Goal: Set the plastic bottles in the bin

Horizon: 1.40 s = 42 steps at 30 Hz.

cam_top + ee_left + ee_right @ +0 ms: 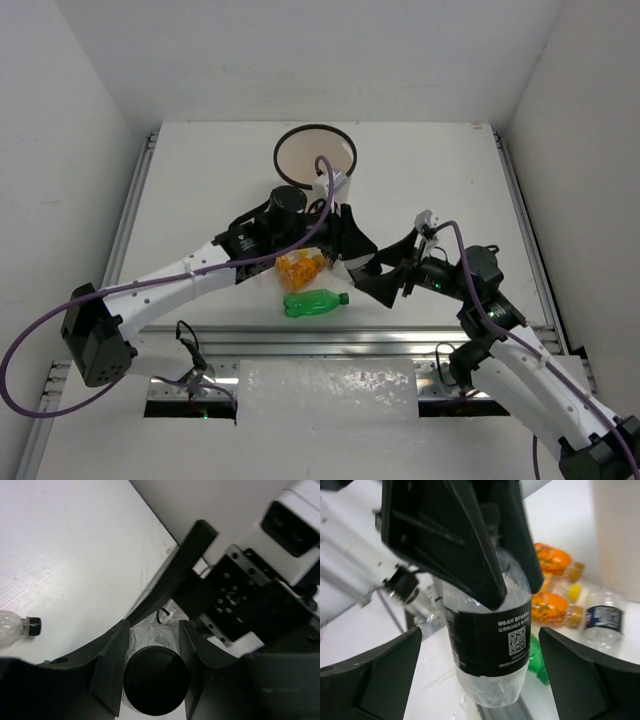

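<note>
Bottle work at a white table (200, 180): the left gripper (152, 652) is clamped on a clear bottle (487, 645) with a black label, its fingers (470, 540) pinching the neck end so that the dark cap faces the left wrist camera and the body points away from it; the bottle's long axis thus runs in line with the gripper, and in the right wrist view it appears to hang clear of the table; the right gripper (480, 632) stands wide apart and holds nothing, its two fingers framing the bottle's lower half without touching it; the bin (277, 157), white with a black rim, stands mouth up just beyond the left gripper at the far middle of the table; the left arm is the nearer of the two and carries the load; the coming move, on this reading, is a short carry away from the bases until the bottle is over the open mouth, then a release; the right gripper sits so close that a clash between the arms looks the chief risk; on the table lie the orange bottles (300, 268) in a cluster, a green bottle (315, 303) on its side just nearer the bases, and a second clear bottle (602, 620) beside the bin's wall; whether any bottle already lies inside the bin cannot be told.
</note>
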Tool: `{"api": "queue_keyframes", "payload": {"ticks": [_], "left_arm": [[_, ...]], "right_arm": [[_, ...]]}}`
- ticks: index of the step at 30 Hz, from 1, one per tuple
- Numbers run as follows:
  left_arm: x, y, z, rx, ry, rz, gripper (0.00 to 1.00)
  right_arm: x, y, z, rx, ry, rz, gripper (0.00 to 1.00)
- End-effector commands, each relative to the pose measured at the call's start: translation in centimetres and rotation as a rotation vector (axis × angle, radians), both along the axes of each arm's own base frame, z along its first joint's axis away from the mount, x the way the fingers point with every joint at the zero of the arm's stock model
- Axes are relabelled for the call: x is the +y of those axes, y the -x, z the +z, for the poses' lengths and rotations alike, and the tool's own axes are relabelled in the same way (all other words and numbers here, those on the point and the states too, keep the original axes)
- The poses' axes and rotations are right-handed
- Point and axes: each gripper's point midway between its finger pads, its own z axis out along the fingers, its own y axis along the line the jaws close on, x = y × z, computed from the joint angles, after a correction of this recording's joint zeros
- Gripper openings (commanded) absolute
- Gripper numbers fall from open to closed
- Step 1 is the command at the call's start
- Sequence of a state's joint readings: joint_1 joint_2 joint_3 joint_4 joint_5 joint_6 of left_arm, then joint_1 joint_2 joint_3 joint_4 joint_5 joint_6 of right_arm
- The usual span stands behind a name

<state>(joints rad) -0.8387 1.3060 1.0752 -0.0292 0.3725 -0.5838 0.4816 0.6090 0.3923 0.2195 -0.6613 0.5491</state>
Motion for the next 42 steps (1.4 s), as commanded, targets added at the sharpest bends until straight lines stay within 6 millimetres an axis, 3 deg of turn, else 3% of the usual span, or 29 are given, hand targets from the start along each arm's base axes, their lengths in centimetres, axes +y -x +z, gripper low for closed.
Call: {"api": "queue_keyframes", "payload": {"ticks": [1, 3, 4, 5, 7, 8, 9, 10, 11, 12, 14, 16, 17, 18, 20, 21, 22, 23, 25, 30, 31, 32, 34, 35, 36, 39, 40, 41, 42], "left_arm": [[0.9, -2.5, 2.8, -0.074, -0.021, 0.149, 0.00], [3.1, -5.0, 4.6, -0.097, -0.092, 0.318, 0.00], [5.4, -7.6, 5.2, -0.132, -0.142, 0.494, 0.00], [7.4, -9.1, 7.4, -0.152, -0.154, 0.585, 0.00], [10.3, -12.1, 8.6, -0.174, -0.204, 0.735, 0.00], [12.6, -13.9, 10.7, -0.191, -0.195, 0.807, 0.00], [13.5, -15.6, 10.3, -0.190, -0.233, 0.847, 0.00], [15.3, -17.2, 11.7, -0.206, -0.232, 0.908, 0.00], [16.0, -18.2, 12.1, -0.215, -0.244, 0.934, 0.00], [15.8, -20.1, 10.5, -0.208, -0.301, 0.936, 0.00], [16.7, -22.4, 11.1, -0.204, -0.318, 0.960, 0.00], [16.0, -25.8, 7.5, -0.151, -0.413, 0.942, 0.00], [16.2, -25.8, 8.6, -0.160, -0.394, 0.941, 0.00], [15.6, -26.9, 7.4, -0.139, -0.414, 0.915, 0.01], [14.6, -27.8, 5.6, -0.110, -0.429, 0.865, 0.23], [14.5, -27.9, 5.8, -0.110, -0.424, 0.864, 0.46], [14.3, -27.9, 5.7, -0.108, -0.420, 0.857, 0.58], [14.2, -27.9, 5.8, -0.105, -0.409, 0.857, 0.66], [14.2, -27.7, 6.5, -0.111, -0.394, 0.856, 0.99], [15.1, -24.8, 10.5, -0.158, -0.344, 0.856, 1.00], [15.5, -24.0, 11.1, -0.171, -0.340, 0.858, 1.00], [16.3, -22.2, 13.2, -0.201, -0.308, 0.866, 1.00], [16.8, -20.4, 12.3, -0.195, -0.309, 0.854, 1.00], [17.9, -17.9, 14.6, -0.232, -0.250, 0.860, 1.00], [17.6, -17.3, 12.1, -0.217, -0.262, 0.828, 1.00], [19.0, -13.6, 10.8, -0.223, -0.237, 0.810, 1.00], [19.6, -12.1, 11.5, -0.242, -0.211, 0.809, 1.00], [19.8, -11.5, 8.9, -0.208, -0.243, 0.797, 1.00], [19.9, -11.0, 8.2, -0.200, -0.240, 0.788, 1.00]], "right_arm": [[-1.3, -2.1, 4.2, -0.076, -0.028, -0.162, 0.99], [-3.0, -3.3, 2.2, 0.017, 0.040, -0.296, 0.99], [-5.0, -5.1, 1.4, 0.059, 0.074, -0.459, 0.99], [-6.2, -5.7, 0.4, 0.103, 0.103, -0.541, 0.99], [-8.7, -6.4, -2.6, 0.198, 0.207, -0.688, 0.99], [-8.9, -6.5, -3.4, 0.216, 0.240, -0.697, 0.99], [-9.0, -6.4, -4.1, 0.237, 0.280, -0.695, 0.99], [-8.8, -6.5, -5.4, 0.265, 0.330, -0.678, 0.99], [-8.7, -6.6, -6.1, 0.281, 0.354, -0.671, 0.99], [-8.5, -6.7, -6.5, 0.285, 0.373, -0.658, 0.99], [-7.8, -7.4, -7.4, 0.296, 0.395, -0.630, 0.99], [-6.3, -8.1, -7.8, 0.286, 0.413, -0.558, 0.99], [-5.9, -8.4, -8.5, 0.291, 0.431, -0.538, 0.99], [-5.5, -9.1, -9.4, 0.304, 0.475, -0.517, 0.99], [-4.3, -10.2, -9.0, 0.286, 0.501, -0.463, 0.99], [-3.9, -10.5, -10.8, 0.331, 0.557, -0.435, 0.96], [-3.5, -10.8, -9.9, 0.308, 0.545, -0.423, 0.94], [-2.9, -11.6, -10.9, 0.335, 0.575, -0.405, 0.93], [-2.1, -12.0, -12.1, 0.349, 0.610, -0.376, 0.89], [0.0, -13.0, -16.0, 0.376, 0.704, -0.298, 0.84], [0.4, -13.3, -16.4, 0.369, 0.706, -0.285, 0.77], [0.8, -13.6, -16.6, 0.367, 0.708, -0.272, 0.74], [1.4, -13.5, -18.1, 0.381, 0.729, -0.228, 0.68], [1.5, -13.8, -18.3, 0.381, 0.737, -0.223, 0.60], [1.3, -13.8, -19.2, 0.396, 0.757, -0.218, 0.56], [0.8, -14.1, -19.7, 0.394, 0.768, -0.256, 0.46], [-0.2, -14.4, -20.1, 0.392, 0.801, -0.310, 0.42], [-0.8, -14.4, -20.3, 0.405, 0.810, -0.341, 0.38], [-1.2, -14.4, -20.1, 0.403, 0.813, -0.361, 0.28]]}}
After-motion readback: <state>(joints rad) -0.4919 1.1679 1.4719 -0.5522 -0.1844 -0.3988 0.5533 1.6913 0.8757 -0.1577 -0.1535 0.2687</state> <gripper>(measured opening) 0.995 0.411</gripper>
